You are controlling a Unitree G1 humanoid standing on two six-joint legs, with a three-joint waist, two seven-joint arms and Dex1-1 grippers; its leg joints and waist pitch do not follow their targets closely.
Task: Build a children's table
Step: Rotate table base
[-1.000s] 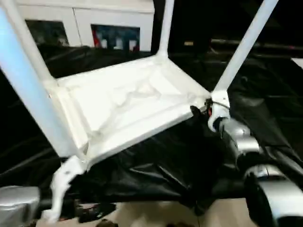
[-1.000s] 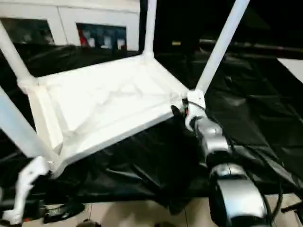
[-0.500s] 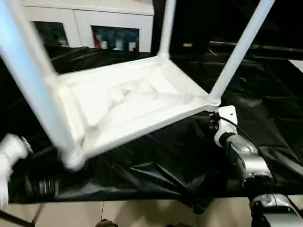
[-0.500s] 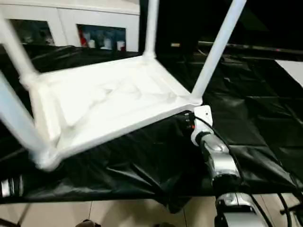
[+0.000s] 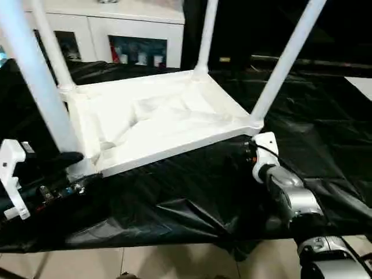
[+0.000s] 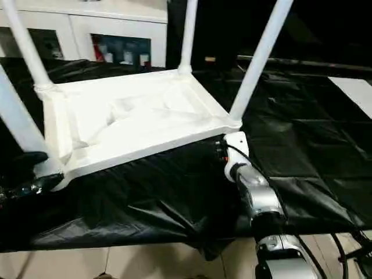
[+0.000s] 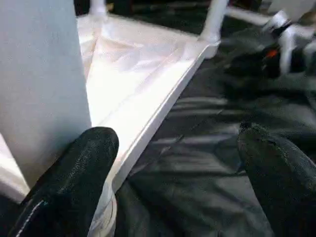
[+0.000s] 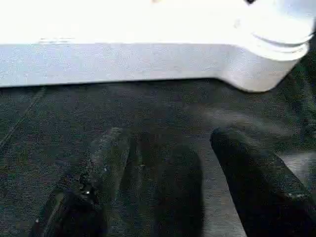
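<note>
The children's table lies upside down on the black sheeting, its white tabletop (image 5: 157, 122) ribbed side up. All four white legs stand in the corner sockets, among them the near-left leg (image 5: 35, 75) and the near-right leg (image 5: 285, 64). My left gripper (image 7: 177, 163) is open wide at the near-left corner. One of its black fingers (image 7: 74, 182) sits against the base of that leg (image 7: 44, 84). My right gripper (image 8: 177, 173) is open just below the near-right corner socket (image 8: 276, 54), apart from it and holding nothing.
A white cabinet (image 5: 116, 35) with glass doors stands behind the draped table. The sheeting (image 5: 192, 203) hangs in folds over the front edge, with pale floor (image 5: 174, 261) below. A white sheet (image 6: 351, 87) lies at the far right.
The camera has shifted. My right gripper has come off the near-right corner and now sits just below it. My left gripper has come up from the table's front edge to the near-left leg.
</note>
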